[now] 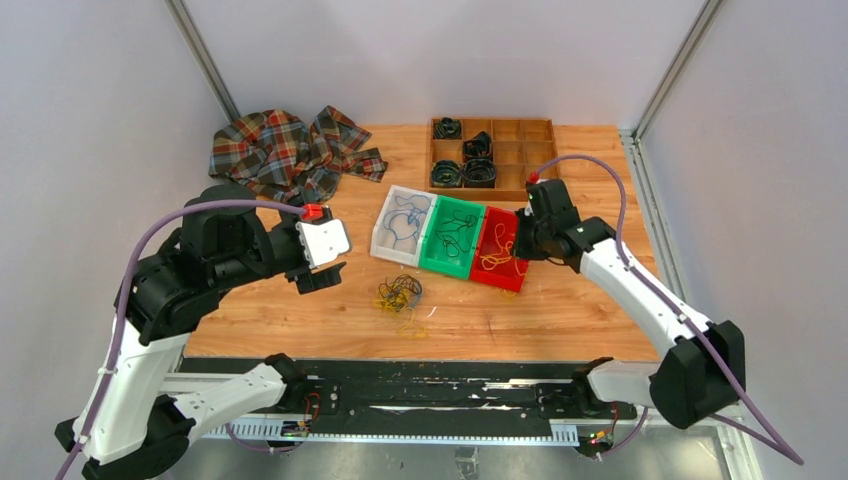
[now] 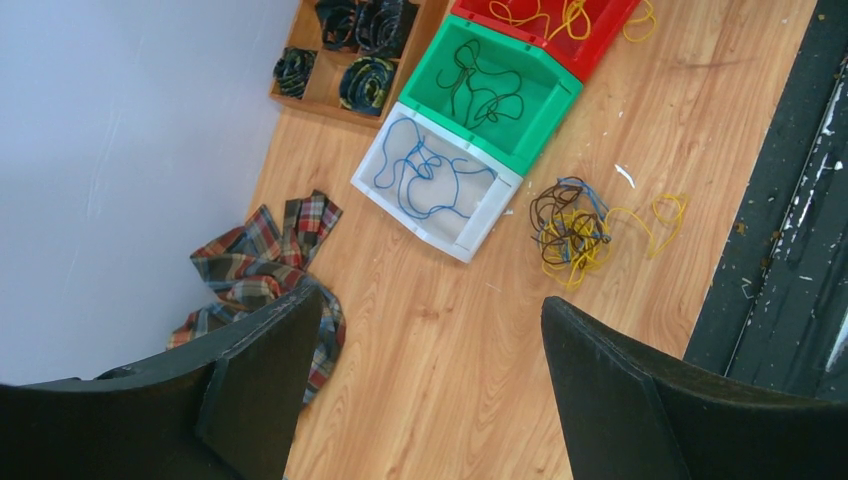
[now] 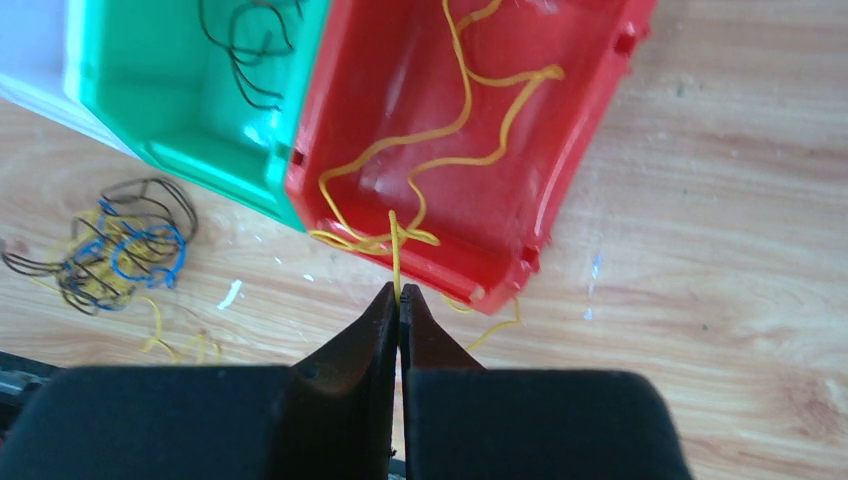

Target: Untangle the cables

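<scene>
Right gripper: jaws pressed together, pinching the yellow cable at its near end, in the air above the red bin. From the fingertips the strand hangs down to the bin, knots into a small loop on the lip, then winds in loose bends diagonally across the bin floor toward the far side; long axis roughly near-to-far along the bin. A short yellow tail hangs over the near rim onto the table. Left gripper: jaws spread wide, nothing between them, held above the table with no contact. The clump of cables lies on bare wood in front of the white bin and green bin, between the two grippers, nearer the left one, touching neither. The clump is roughly round with no clear long axis: brown-black, blue and yellow strands interlaced, one yellow loop trailing out of it toward the near table edge. A blue cable lies looped in the white bin, a black cable in the green bin. Beyond the bins: wooden tray holding black coiled rolls; plaid cloth at far left.
</scene>
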Motion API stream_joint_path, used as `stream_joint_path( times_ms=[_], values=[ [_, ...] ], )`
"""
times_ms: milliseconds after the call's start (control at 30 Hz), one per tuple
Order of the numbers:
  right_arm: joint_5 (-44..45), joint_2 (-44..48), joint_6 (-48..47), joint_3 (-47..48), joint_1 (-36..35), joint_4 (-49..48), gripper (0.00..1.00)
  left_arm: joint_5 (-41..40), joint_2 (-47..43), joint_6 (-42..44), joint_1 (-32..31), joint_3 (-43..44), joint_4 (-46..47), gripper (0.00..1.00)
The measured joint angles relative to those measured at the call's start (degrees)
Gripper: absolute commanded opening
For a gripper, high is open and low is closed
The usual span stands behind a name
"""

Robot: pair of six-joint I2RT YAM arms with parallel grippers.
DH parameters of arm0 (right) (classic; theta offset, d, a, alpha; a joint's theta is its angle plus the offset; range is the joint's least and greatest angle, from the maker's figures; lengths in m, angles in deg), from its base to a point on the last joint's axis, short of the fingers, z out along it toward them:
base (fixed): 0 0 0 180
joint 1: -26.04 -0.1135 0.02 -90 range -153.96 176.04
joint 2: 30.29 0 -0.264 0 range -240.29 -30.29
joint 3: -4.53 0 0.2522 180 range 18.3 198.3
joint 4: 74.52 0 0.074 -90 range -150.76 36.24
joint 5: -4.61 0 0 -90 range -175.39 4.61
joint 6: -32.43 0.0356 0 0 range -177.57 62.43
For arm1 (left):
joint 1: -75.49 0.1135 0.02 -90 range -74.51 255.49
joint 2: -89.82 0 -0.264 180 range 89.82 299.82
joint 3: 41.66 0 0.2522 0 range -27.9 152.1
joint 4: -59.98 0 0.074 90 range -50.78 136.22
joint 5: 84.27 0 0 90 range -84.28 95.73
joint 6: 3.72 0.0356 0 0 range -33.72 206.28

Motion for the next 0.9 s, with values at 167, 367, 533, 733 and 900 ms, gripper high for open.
stream_joint_path(
  times_ms=[167,367,533,733,900],
  values=[
    [-0.92,-6.78,0.68,6.84,0.00,0.00,0.01,0.09,0.00,0.02,0.00,0.02,-0.04,0.85],
    [-0.50,-17.75,1.97,15.04,0.00,1.16,0.01,0.11,-0.07,0.07,0.00,0.02,-0.07,0.85],
    [1.05,-27.36,2.64,21.59,0.00,3.08,0.01,0.09,-0.35,0.31,0.00,0.02,-0.09,0.85],
    [4.39,-33.88,3.30,22.93,0.00,4.70,0.01,0.07,-0.59,0.79,0.00,0.02,-0.09,0.85],
    [7.45,-34.23,3.39,22.10,0.00,4.55,0.01,0.09,-0.55,0.96,0.00,0.02,-0.09,0.85]
  ],
)
